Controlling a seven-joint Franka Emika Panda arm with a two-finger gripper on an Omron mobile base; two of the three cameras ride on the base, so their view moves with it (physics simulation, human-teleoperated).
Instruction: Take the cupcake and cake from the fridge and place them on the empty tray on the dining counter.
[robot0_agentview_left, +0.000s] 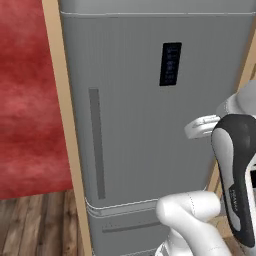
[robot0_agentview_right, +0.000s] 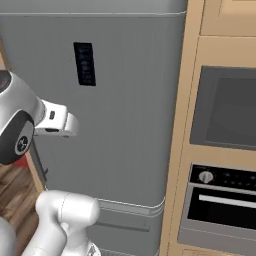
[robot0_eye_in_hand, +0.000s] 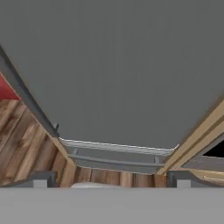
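Fridge (robot0_agentview_left: 150, 125): door shut, centre of frame | Handle (robot0_agentview_left: 96, 144): long upright bar, left of centre; judged rigid, smooth, best taken mid-length; door judged heavy | Gripper (robot0_eye_in_hand: 111, 180): jaws spread wide, nothing held, fingertips at lower edge | Cupcake, cake: presumed inside, unseen

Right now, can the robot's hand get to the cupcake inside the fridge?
Probably not yet. The fridge door is shut, so nothing inside can be reached. The gripper is open, facing the door. The long handle looks free to grab first.
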